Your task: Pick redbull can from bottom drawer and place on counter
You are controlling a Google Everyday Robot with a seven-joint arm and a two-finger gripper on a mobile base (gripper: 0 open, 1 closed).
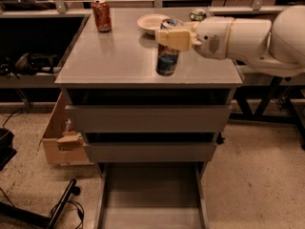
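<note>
The redbull can (167, 61) hangs upright over the near right part of the counter (114, 56), a little way back from the front edge. Its base hangs clear above the surface. The gripper (167, 38) has closed its tan fingers (177, 38) around the upper half of the can, with the silver top showing just above them. The white arm (248, 32) reaches in level from the right, over the right edge of the counter.

Farther back on the counter, a white bowl (150, 22) sits just behind the held can. A red-orange can (101, 15) stands upright near the far left corner, well apart from the gripper. A green can (198, 15) stands at the far right, mostly hidden behind the arm.

Below the counter, the two upper drawers (147, 119) are each pulled out slightly. The bottom drawer (150, 199) is pulled far out toward the near side, and its grey tray floor is in plain view. A cardboard box (61, 140) stands on the floor just left of the cabinet, and black cables (62, 209) lie on the floor near the left corner.
</note>
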